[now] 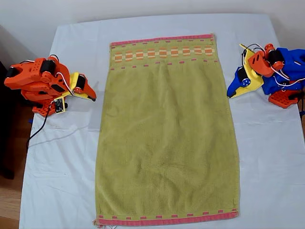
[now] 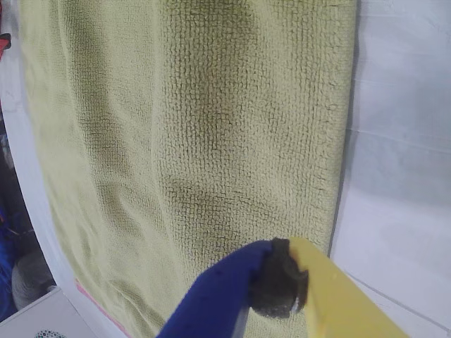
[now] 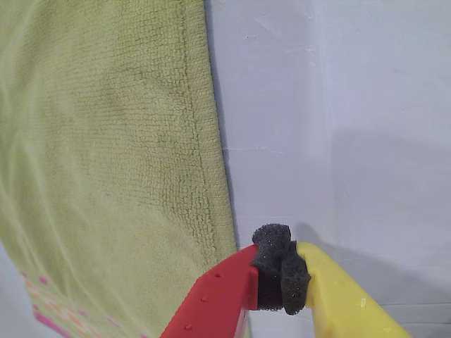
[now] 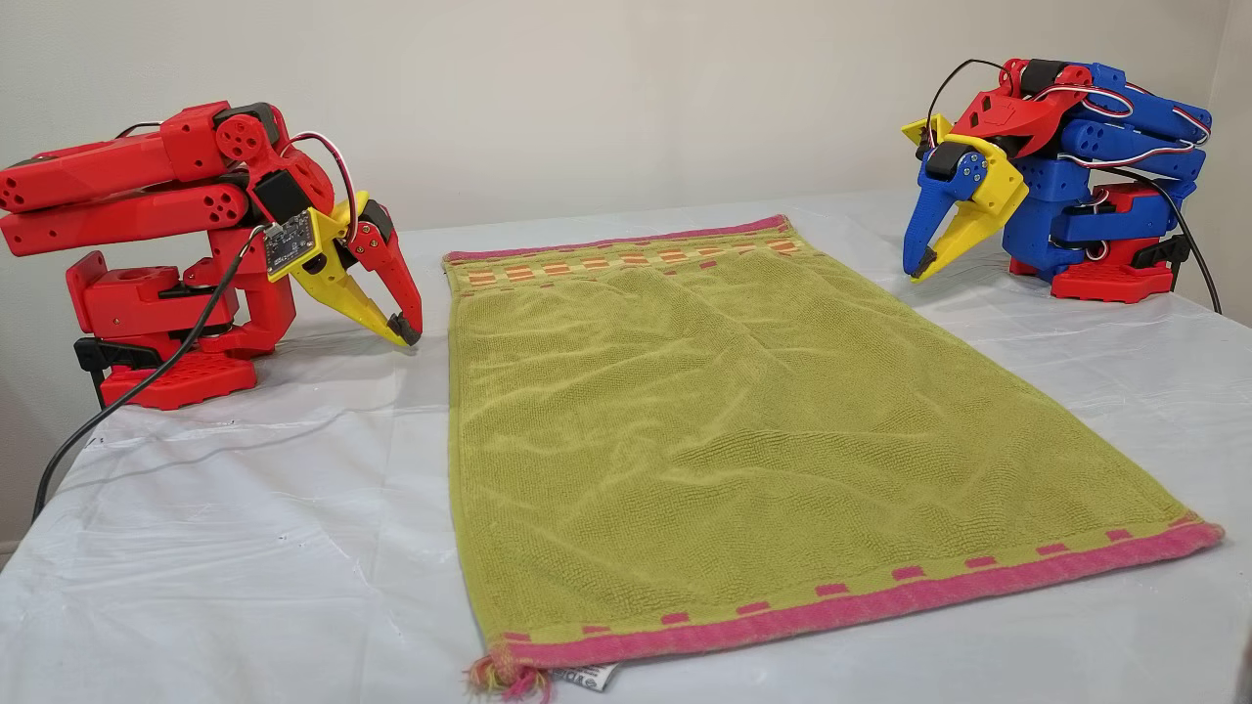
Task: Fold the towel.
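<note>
The towel (image 1: 167,133) lies spread flat on the table, olive green with pink bands at both ends and a checked orange stripe at the far end. Its small white tag (image 4: 584,677) pokes out at a near corner. My first gripper (image 1: 230,95), blue and yellow, hovers shut and holds nothing beside the towel's long edge on the exterior view's right. My second gripper (image 1: 93,98), red and yellow, is shut with nothing in it just off the opposite long edge. Both wrist views show the towel (image 2: 197,127) (image 3: 106,141) beyond closed foam pads (image 2: 282,289) (image 3: 282,271).
A white sheet (image 1: 276,157) covers the table under the towel. The red arm's base (image 4: 156,372) stands on the other view's left with a black cable trailing off the table; the blue arm's base (image 4: 1105,279) stands on that view's right.
</note>
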